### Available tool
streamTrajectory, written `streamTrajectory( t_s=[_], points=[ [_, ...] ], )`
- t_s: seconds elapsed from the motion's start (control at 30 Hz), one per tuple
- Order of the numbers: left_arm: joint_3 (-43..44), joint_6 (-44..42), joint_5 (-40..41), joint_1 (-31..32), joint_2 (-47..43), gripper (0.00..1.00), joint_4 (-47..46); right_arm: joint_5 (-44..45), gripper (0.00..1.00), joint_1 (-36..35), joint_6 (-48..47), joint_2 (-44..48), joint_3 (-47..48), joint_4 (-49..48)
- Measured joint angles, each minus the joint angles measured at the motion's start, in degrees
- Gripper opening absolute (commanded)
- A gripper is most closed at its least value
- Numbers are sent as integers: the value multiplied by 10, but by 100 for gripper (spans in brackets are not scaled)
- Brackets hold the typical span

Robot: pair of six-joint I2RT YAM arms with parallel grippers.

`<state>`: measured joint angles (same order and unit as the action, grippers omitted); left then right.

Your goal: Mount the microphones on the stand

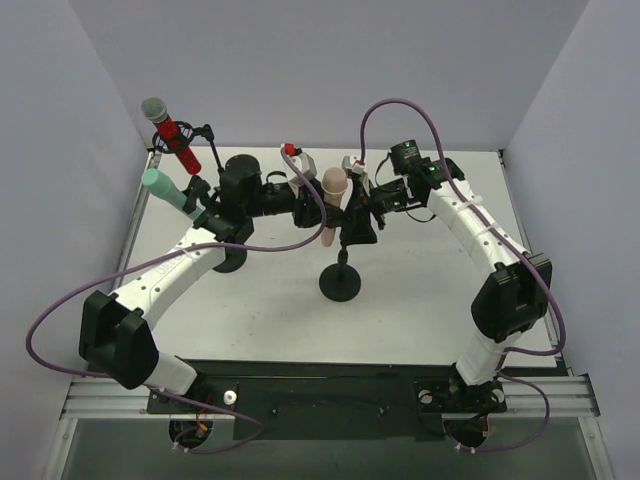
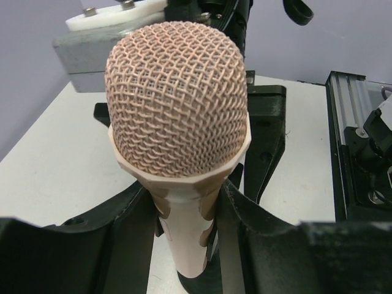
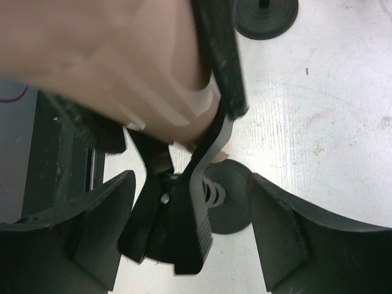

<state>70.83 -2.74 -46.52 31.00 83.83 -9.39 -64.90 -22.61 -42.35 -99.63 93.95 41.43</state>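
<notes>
Peach-pink microphone sits head up over the centre of the surface, pinched at the body by the left claw. Right claw is spread, straddling the black stand clip at the microphone's lower end. Red microphone and mint-green microphone are mounted at 10 o'clock.

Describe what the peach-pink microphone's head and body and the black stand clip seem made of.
The peach-pink microphone's head: woven wire mesh, probably metal, painted matt; crossing strands show. Its body: smooth, faintly glossy, plastic or coated metal, unclear. The clip: likely moulded black plastic, with ribbed grip.
</notes>
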Motion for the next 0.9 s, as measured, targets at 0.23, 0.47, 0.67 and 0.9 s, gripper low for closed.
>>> streamTrajectory(
  t_s=[0.23,0.47,0.67,0.9],
  points=[
    [-17,35,52,-1,-17,79,-5,3,74,8,-13,35,-39,3],
    [-38,53,101,-8,-55,86,-3,9,74,8,-25,70,-85,-1],
    [-53,57,121,-12,-97,86,-8,11,74,11,-19,82,-128,-24],
    [-123,71,161,-14,-175,88,-14,9,74,35,36,102,-194,-109]
  ],
)
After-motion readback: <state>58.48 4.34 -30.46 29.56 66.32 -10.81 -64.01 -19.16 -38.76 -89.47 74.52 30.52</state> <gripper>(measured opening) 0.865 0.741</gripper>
